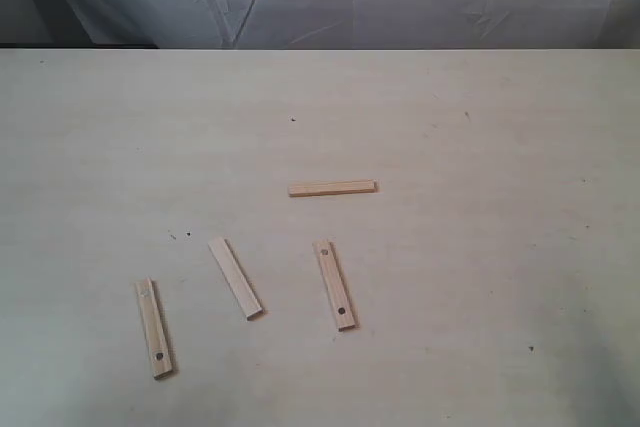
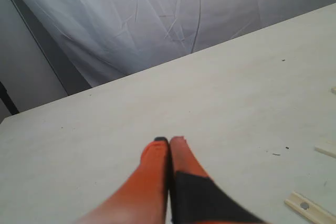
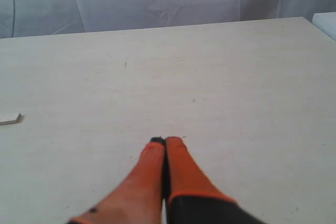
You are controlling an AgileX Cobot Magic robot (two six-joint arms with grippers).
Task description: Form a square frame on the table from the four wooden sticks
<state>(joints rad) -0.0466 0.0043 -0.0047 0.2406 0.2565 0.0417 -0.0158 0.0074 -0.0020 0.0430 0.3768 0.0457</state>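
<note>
Well apart, four wooden sticks point(image 1: 333, 188), roomy table point(image 1: 500, 147)

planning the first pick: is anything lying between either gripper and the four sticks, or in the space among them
Nothing visible does. The four wooden sticks lie apart on the table, none overlapping, only bare surface among them. In the wrist views, bare table separates the shut left gripper and right gripper from the sticks.
</note>
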